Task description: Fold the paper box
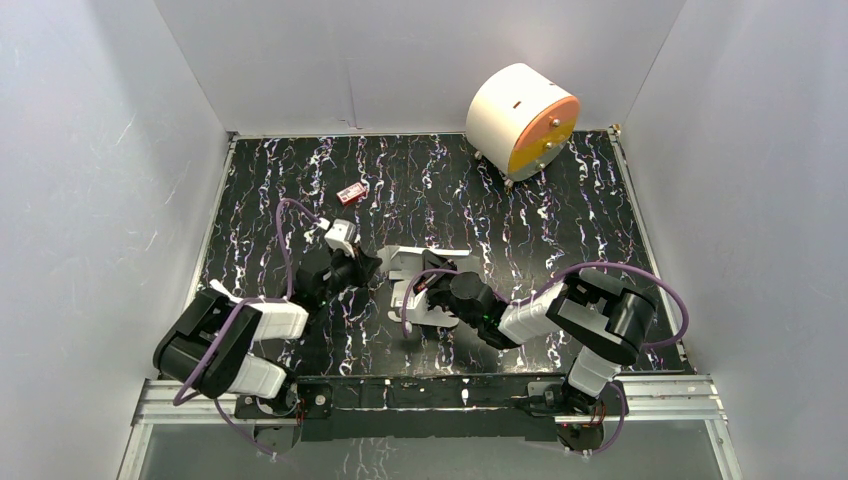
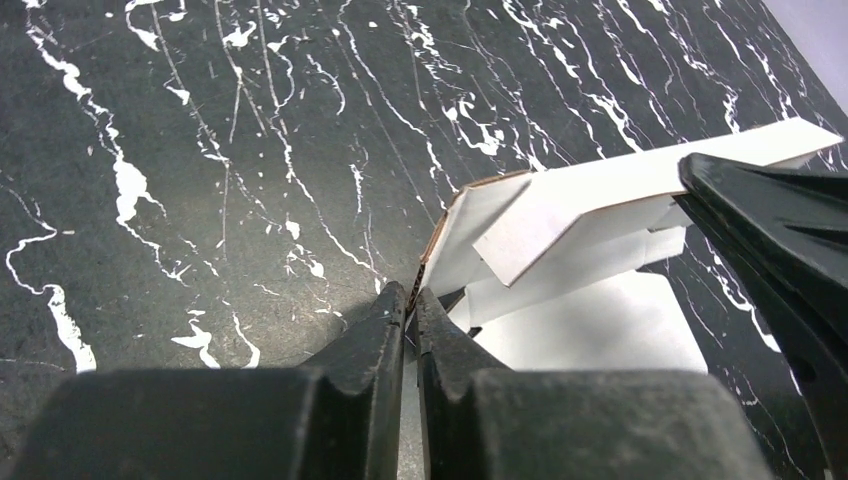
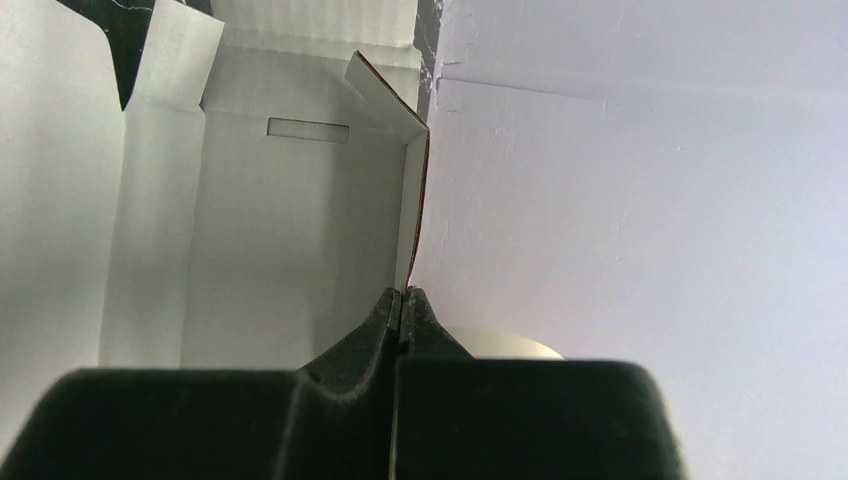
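The paper box (image 1: 425, 262) is a white cardboard sheet, partly folded, lying mid-table on the black marbled mat between the two arms. My left gripper (image 1: 371, 268) is at its left edge. In the left wrist view the left gripper (image 2: 410, 296) is shut on the thin brown-edged rim of a raised flap of the paper box (image 2: 590, 330). My right gripper (image 1: 424, 291) comes in from the right. In the right wrist view the right gripper (image 3: 403, 293) is shut on the edge of an upright side wall of the paper box (image 3: 280, 220), whose panel has a slot.
A big white cylinder with an orange face (image 1: 522, 120) stands at the back right. A tiny red item (image 1: 352, 192) lies behind the left gripper. White walls enclose the mat on three sides, and a metal rail (image 1: 430, 395) runs along the near edge.
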